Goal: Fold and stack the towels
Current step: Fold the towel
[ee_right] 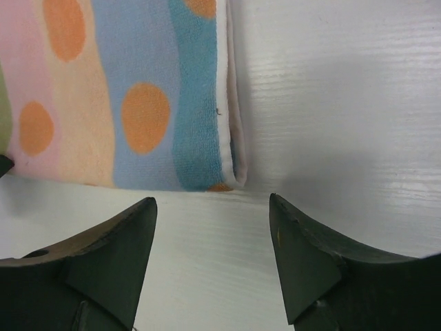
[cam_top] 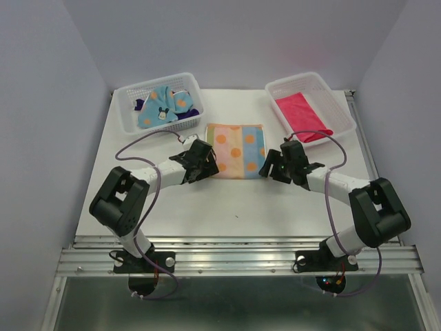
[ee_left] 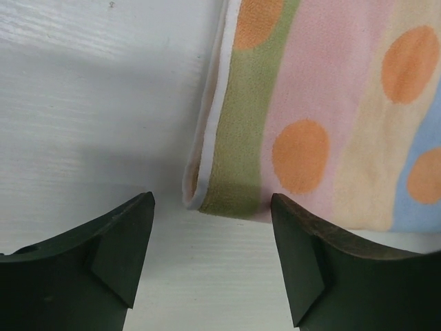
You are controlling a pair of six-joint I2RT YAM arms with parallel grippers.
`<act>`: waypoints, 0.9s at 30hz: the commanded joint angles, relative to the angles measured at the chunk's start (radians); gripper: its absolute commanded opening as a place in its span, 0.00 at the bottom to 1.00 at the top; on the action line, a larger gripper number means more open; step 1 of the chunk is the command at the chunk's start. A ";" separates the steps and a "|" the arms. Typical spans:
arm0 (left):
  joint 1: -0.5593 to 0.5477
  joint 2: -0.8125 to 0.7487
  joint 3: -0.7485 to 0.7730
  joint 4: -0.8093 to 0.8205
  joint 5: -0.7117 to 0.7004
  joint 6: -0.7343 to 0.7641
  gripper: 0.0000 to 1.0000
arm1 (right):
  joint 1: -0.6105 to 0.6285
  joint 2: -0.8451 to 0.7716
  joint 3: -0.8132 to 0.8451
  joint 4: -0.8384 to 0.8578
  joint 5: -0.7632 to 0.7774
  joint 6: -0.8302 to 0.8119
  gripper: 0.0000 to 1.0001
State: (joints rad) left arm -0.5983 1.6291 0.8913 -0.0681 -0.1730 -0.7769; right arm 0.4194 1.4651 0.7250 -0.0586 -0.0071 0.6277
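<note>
flanking the folded spotted towel [cam_top: 236, 150], left tool [ee_left: 212, 201] and right tool [ee_right: 212, 203] both gape wide, empty

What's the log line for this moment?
spotted towel: folded, flat on table | left gripper: open, at near-left corner | right gripper: open, at near-right corner | pink towel: in right basket

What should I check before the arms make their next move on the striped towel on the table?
1. Left hand open, holding nothing: ok.
2. Right hand open, holding nothing: ok.
3. Striped towel folded, flat on the table: ok.
4. Each hand lined up with a near corner of that towel: ok.
5. Pink towel lying neatly in the right basket, ready to be stacked on: ok.
</note>
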 commanded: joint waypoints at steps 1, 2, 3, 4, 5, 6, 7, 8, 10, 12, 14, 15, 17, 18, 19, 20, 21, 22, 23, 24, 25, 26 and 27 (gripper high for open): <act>0.008 0.012 -0.003 0.027 -0.036 -0.027 0.77 | -0.004 0.044 -0.004 0.049 0.013 0.033 0.67; 0.008 0.020 -0.002 0.025 -0.037 -0.027 0.76 | -0.004 0.058 -0.003 0.049 0.012 0.035 0.65; 0.008 0.023 -0.002 0.027 -0.040 -0.028 0.74 | -0.004 0.063 -0.002 0.049 0.012 0.036 0.64; 0.009 0.026 -0.003 0.025 -0.040 -0.028 0.72 | -0.002 0.067 -0.002 0.049 0.013 0.038 0.64; 0.009 0.029 -0.003 0.027 -0.042 -0.028 0.70 | -0.004 0.072 -0.004 0.078 0.012 0.038 0.63; 0.011 0.038 -0.002 0.027 -0.043 -0.030 0.66 | -0.002 0.084 -0.004 0.083 0.013 0.040 0.60; 0.012 0.043 -0.002 0.028 -0.042 -0.030 0.63 | -0.002 0.090 -0.003 0.083 0.012 0.040 0.57; 0.012 0.054 -0.002 0.031 -0.039 -0.028 0.60 | -0.004 0.096 -0.001 0.080 0.013 0.043 0.54; 0.012 0.064 0.001 0.034 -0.022 -0.021 0.44 | -0.002 0.109 -0.002 0.085 0.013 0.046 0.45; 0.012 0.072 0.001 0.045 -0.008 -0.018 0.28 | -0.002 0.112 -0.007 0.094 0.012 0.047 0.38; 0.012 0.072 -0.002 0.045 0.007 -0.016 0.10 | -0.002 0.118 -0.006 0.089 -0.017 0.043 0.28; 0.012 0.072 -0.005 0.045 0.013 -0.016 0.00 | -0.002 0.116 -0.006 0.094 -0.027 0.040 0.17; 0.012 0.063 -0.011 0.047 0.009 -0.016 0.00 | -0.002 0.104 -0.021 0.101 -0.030 0.038 0.07; 0.012 0.058 -0.015 0.048 0.001 -0.016 0.00 | -0.002 0.098 -0.025 0.105 -0.027 0.037 0.01; 0.012 0.051 -0.020 0.047 0.003 -0.015 0.00 | -0.002 0.090 -0.029 0.092 -0.031 0.036 0.01; 0.012 0.038 -0.029 0.048 0.007 -0.012 0.00 | -0.002 0.080 -0.035 0.086 -0.036 0.036 0.01; 0.011 0.006 -0.055 0.051 0.007 -0.013 0.00 | -0.002 0.055 -0.050 0.073 -0.054 0.032 0.01; 0.009 -0.042 -0.070 0.051 0.007 -0.013 0.00 | -0.002 0.035 -0.059 0.062 -0.066 0.035 0.01; 0.003 -0.073 -0.090 0.051 0.007 -0.018 0.00 | -0.002 0.017 -0.070 0.062 -0.085 0.036 0.01; -0.009 -0.104 -0.141 0.054 -0.006 -0.025 0.00 | -0.002 -0.035 -0.099 0.022 -0.129 0.038 0.01; -0.017 -0.139 -0.165 0.051 -0.011 -0.033 0.00 | -0.002 -0.063 -0.114 0.011 -0.152 0.040 0.01; -0.023 -0.173 -0.190 0.051 -0.008 -0.038 0.00 | -0.002 -0.092 -0.133 0.000 -0.169 0.043 0.01; -0.029 -0.246 -0.239 0.051 -0.002 -0.047 0.00 | -0.001 -0.127 -0.147 -0.015 -0.185 0.049 0.01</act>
State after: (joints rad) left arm -0.6022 1.5463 0.7452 0.0086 -0.1631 -0.8082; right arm 0.4194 1.4536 0.6319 -0.0219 -0.1062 0.6716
